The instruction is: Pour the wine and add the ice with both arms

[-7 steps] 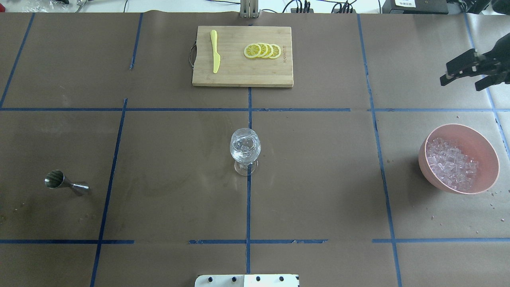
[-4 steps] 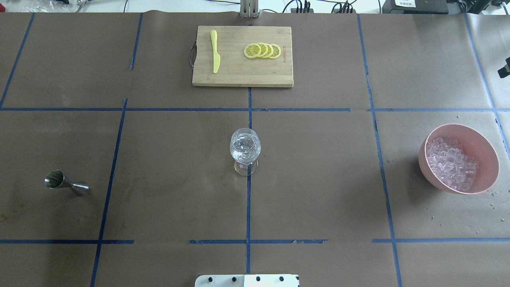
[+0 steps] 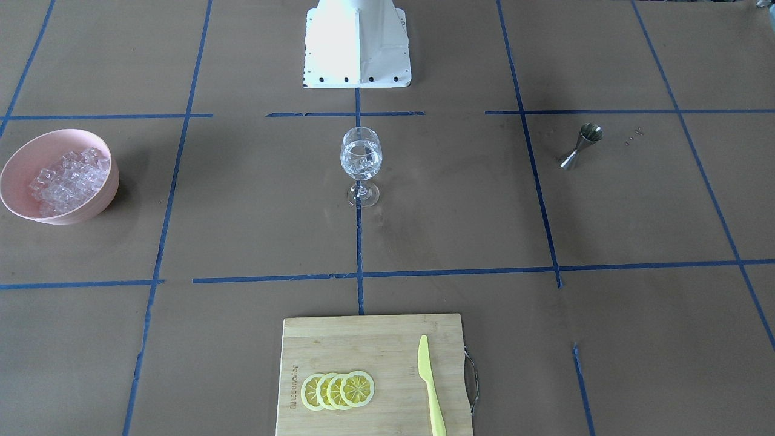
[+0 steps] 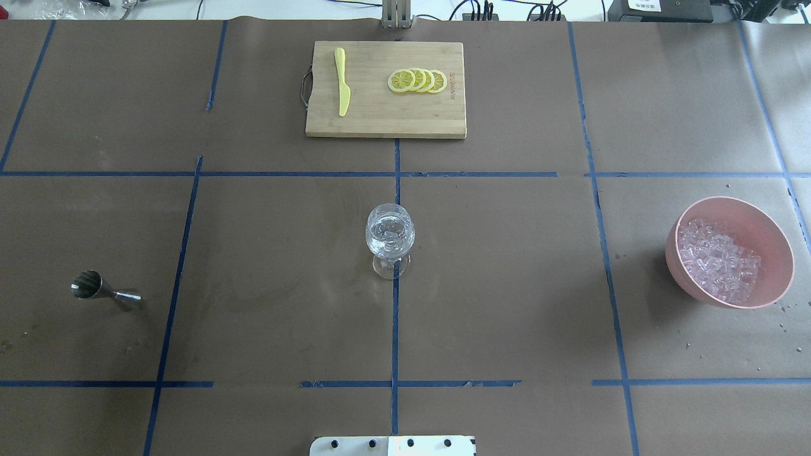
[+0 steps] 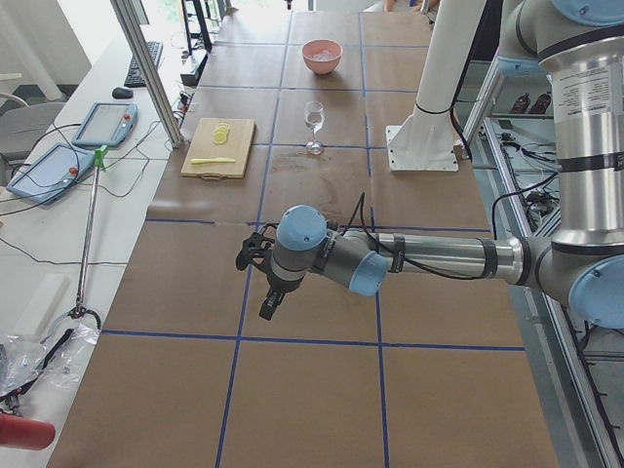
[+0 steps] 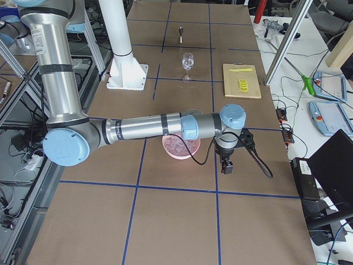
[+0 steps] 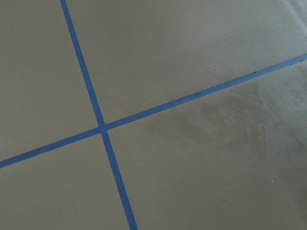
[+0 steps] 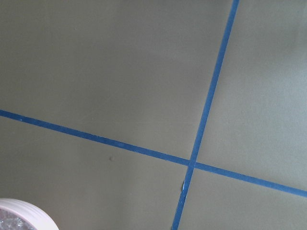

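Note:
A stemmed glass (image 4: 389, 235) stands at the table's middle with clear liquid, the wine (image 3: 361, 162), and a few ice cubes in its bowl. A pink bowl (image 4: 778, 253) at the right holds a heap of ice (image 4: 719, 261). A steel jigger (image 4: 104, 291) stands upright at the left. Neither gripper shows in the overhead or front views. The left gripper (image 5: 265, 292) hangs over bare table beyond the left end. The right gripper (image 6: 226, 164) hangs just past the pink bowl (image 6: 182, 150). I cannot tell whether either is open or shut.
A wooden cutting board (image 4: 380, 120) at the far middle carries lemon slices (image 4: 417, 81) and a yellow knife (image 4: 342, 82). The white pedestal (image 3: 357, 48) stands at the robot's edge. Blue tape lines cross the brown paper. The bowl's rim (image 8: 24, 215) shows in the right wrist view.
The right gripper has moved off the right edge of the overhead view and no longer shows there. The glass, bowl and jigger have not moved.

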